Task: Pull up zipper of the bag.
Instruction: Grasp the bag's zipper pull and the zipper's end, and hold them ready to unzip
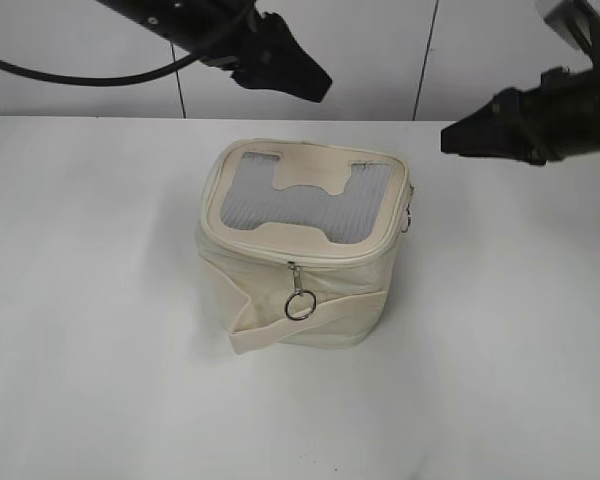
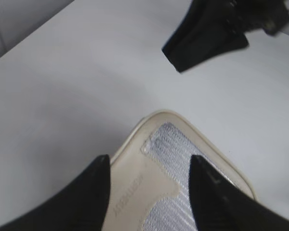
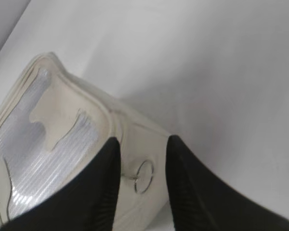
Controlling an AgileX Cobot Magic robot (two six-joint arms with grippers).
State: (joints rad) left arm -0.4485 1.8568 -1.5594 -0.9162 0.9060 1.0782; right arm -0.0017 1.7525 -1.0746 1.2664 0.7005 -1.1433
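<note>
Table (image 1: pixel 90 300): a white surface is seen under everything, with a pale wall behind it.
Bag (image 1: pixel 305 290): a small boxy cream bag is stood upright near the middle of the table, lid side up; a wide strap band (image 1: pixel 320 325) is wrapped round its lower body.
Lid panel (image 1: pixel 355 210): grey mesh is framed by the cream rim, with cream patches reaching in from its back and front edges.
Left gripper (image 2: pixel 149 166): it is held in the air above the far edge of the bag; in the left wrist view its two black fingers are parted, with the lid corner seen between them and nothing gripped.
Right gripper (image 3: pixel 143 147): it is held in the air off the bag's right side, apart from it; its fingers are spread, and a ring is framed between them in the right wrist view without being touched.
Zipper (image 1: pixel 290 256): the cream track is run round the lid edge.
Front pull (image 1: pixel 298 295): a silver pull with a round ring is hung down the front wall.
Side pull (image 1: pixel 408 215): a second ring is hung at the right edge.
</note>
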